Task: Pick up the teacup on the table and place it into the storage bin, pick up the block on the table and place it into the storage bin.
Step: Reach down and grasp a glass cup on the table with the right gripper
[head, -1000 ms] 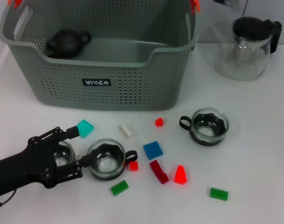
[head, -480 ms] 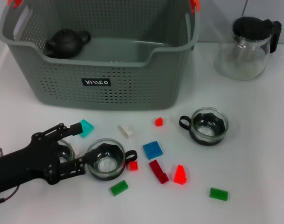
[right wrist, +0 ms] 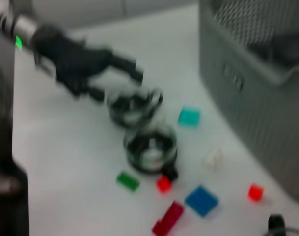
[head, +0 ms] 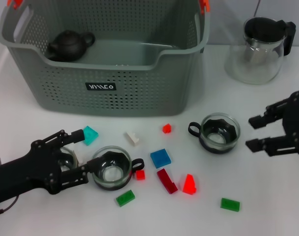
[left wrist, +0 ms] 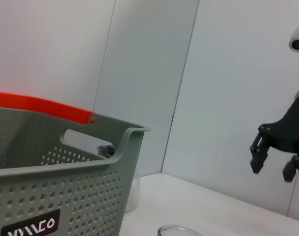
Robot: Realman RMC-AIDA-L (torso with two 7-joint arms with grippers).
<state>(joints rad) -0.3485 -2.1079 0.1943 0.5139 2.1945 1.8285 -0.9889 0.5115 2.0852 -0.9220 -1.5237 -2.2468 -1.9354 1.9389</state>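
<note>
Nearest me, a green block [head: 125,197] lies at the front, and a second green block [head: 230,204] lies off to the right. Just beyond them a dark red bar [head: 167,181] has its long axis running near-right to far-left, with a red wedge [head: 189,184] beside it on the right and a small red cube [head: 140,174] on its left.

My left gripper [head: 79,155] lies low over the table at near left, its fingers spread wide and pointing right. Below them sits a teacup [head: 64,160], largely hidden by my hand; I cannot tell whether the fingers touch it. Just right of my lower fingertip stands a second teacup [head: 111,167], upright, its black handle pointing right toward the red cube.

A blue square block [head: 160,158] lies a little farther, then a white block [head: 132,137], a cyan block [head: 90,134] by my upper fingertip, and another red cube [head: 166,128].

On the right a third teacup [head: 218,133] stands upright, its handle pointing left. My right gripper [head: 255,132] hovers just right of it, fingers open and empty, pointing left.

Farther off, the bin [head: 110,86] has its long axis running left to right, with a dark teapot [head: 68,45] inside at its left end. A glass pitcher [head: 259,50] stands at far right.
</note>
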